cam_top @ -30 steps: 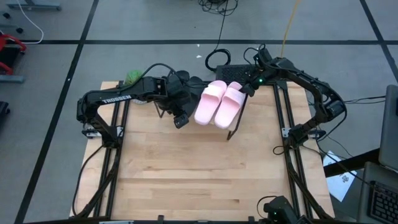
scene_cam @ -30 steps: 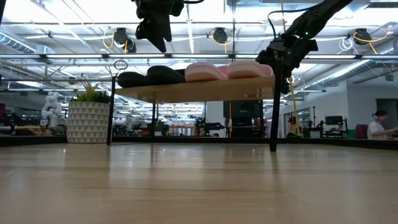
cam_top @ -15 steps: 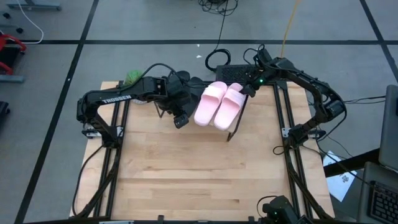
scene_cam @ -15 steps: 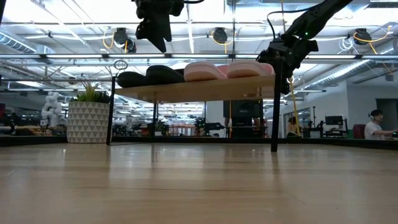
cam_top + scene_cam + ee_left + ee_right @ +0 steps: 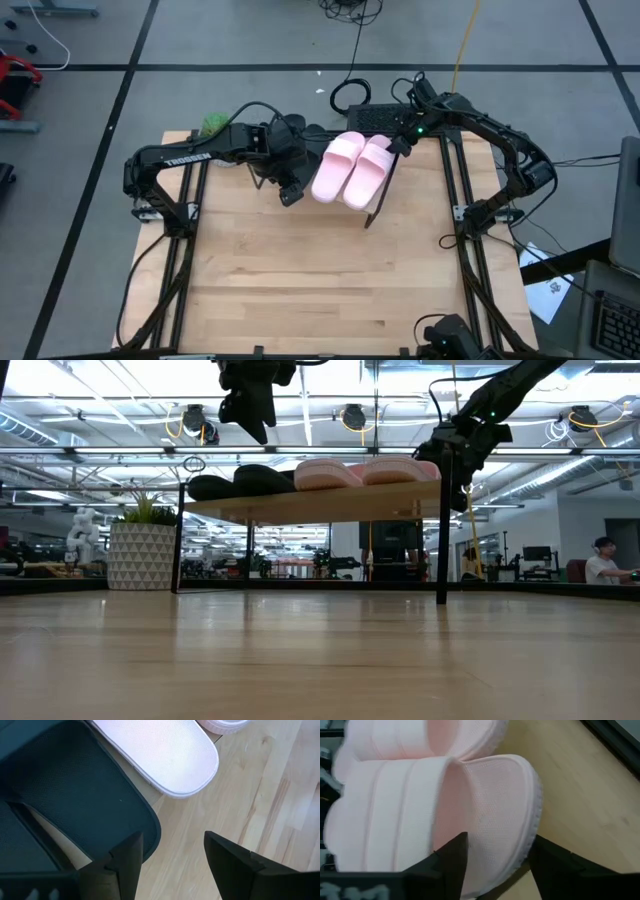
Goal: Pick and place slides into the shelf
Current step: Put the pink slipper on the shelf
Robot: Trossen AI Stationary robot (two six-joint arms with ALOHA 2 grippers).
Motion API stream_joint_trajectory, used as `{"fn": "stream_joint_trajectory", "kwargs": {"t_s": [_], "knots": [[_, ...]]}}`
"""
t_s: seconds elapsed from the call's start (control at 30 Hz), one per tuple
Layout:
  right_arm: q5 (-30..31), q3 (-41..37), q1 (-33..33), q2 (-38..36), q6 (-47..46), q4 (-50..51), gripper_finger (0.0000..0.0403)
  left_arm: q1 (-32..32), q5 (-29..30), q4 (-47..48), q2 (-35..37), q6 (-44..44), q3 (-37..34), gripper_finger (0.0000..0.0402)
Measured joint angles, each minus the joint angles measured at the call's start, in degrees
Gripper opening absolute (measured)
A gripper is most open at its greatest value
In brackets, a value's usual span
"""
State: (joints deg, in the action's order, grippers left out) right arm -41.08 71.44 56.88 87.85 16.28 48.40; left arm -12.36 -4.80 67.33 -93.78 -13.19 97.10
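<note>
The right gripper [image 5: 492, 857] had just been opened, its jaws parted around the heel of the pale pink slip-on slide [image 5: 420, 805], now released beside its mate on the slanted light-wood shelf [image 5: 320, 505]. The left gripper [image 5: 172, 855] was held open above the matte black pair [image 5: 240, 482]; all four appeared shelved.

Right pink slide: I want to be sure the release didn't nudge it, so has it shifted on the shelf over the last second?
No. In the high view the right pink slide sits at the same spot against the shelf, beside the right gripper.
</note>
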Motion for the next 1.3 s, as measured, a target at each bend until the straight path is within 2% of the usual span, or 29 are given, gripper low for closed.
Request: {"fn": "stream_joint_trajectory", "kwargs": {"t_s": [0.5, 1.07, 1.3], "knots": [[2.1, 0.0, 0.1, 0.0, -2.1, -0.3, 0.0221, 0.0, 0.0, 0.1, 0.0, 0.0, 0.0, 0.0209], [2.0, 0.0, 0.7, -4.1, -3.6, -1.5, 0.0222, 0.0, 0.0, 0.1, 0.0, 1.3, 0.0, 0.0209], [3.3, 0.0, 2.9, -4.6, -7.5, -6.9, 0.0222, 0.0, 0.0, 0.1, 0.0, 1.5, 0.0, 0.0209]]}}
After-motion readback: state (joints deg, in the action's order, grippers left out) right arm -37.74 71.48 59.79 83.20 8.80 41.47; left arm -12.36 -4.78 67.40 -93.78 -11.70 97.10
